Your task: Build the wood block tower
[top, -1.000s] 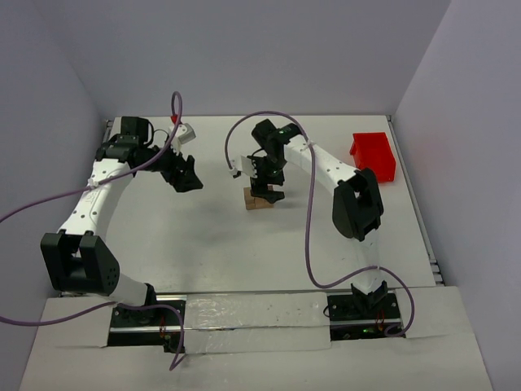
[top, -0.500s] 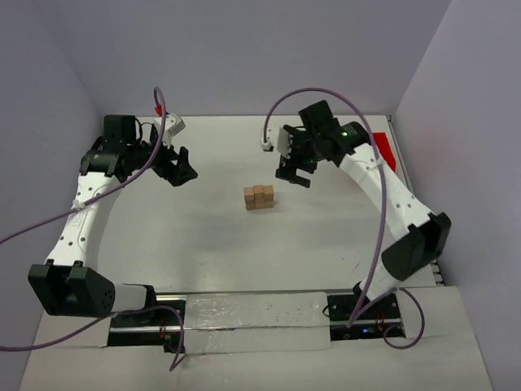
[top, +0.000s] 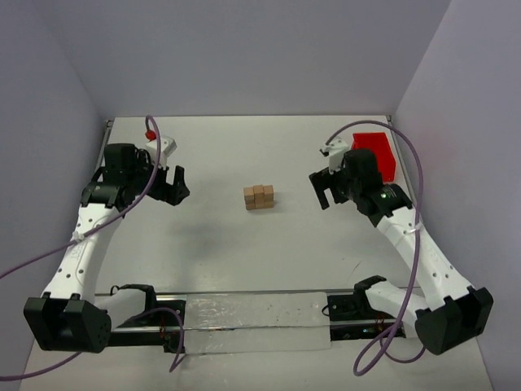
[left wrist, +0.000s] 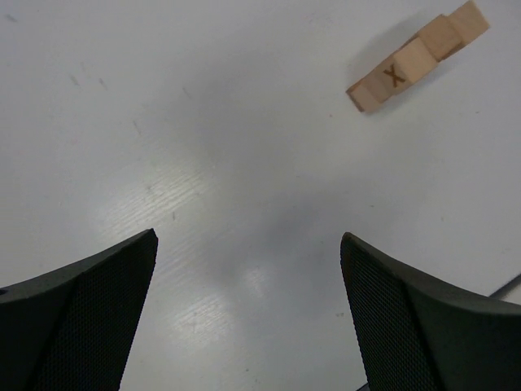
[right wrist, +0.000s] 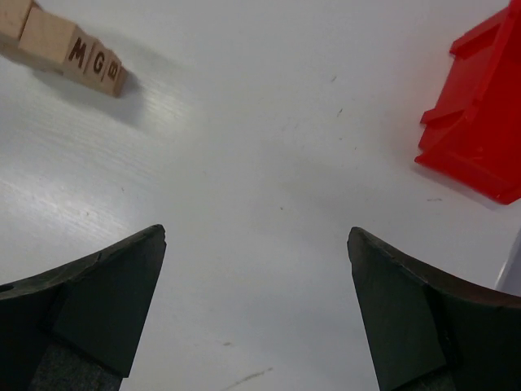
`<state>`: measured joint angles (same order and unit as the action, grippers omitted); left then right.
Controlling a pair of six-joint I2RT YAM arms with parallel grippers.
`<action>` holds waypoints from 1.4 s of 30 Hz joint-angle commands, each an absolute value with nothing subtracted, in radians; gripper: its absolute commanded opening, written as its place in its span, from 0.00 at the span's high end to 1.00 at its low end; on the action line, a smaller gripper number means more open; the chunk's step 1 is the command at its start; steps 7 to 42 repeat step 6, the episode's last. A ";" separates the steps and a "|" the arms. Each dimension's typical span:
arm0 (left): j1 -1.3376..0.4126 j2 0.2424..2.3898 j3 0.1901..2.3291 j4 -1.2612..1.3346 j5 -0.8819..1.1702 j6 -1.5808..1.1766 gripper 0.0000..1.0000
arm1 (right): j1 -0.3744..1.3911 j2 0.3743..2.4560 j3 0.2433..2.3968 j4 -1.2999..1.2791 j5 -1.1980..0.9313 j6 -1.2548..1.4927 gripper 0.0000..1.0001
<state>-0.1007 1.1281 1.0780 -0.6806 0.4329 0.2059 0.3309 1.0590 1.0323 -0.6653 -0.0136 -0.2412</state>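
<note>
We log left tool (top: 172,186) and right tool (top: 323,189) both spread, flanking the tower (top: 259,197), cube count unclear, cropped in right wrist view.

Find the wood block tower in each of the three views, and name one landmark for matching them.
Top external: the tower stands mid-table, between the two arms.
Left wrist: the tower is in the upper right corner, with an X on one face.
Right wrist: the tower is in the upper left corner, cut by the edge, letters showing.
Shared landmark: the red bin, far right in the top view and at the right edge of the right wrist view; absent from the left wrist view.
</note>
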 commanded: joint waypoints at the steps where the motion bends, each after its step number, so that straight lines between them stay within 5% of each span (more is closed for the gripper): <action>1: -0.091 1.004 0.976 -0.581 0.299 0.108 0.01 | 0.330 0.931 0.911 -0.506 0.101 -0.013 0.00; 42: -0.084 0.908 0.911 -0.551 0.248 0.077 0.01 | 0.330 0.821 0.827 -0.449 0.101 0.028 0.00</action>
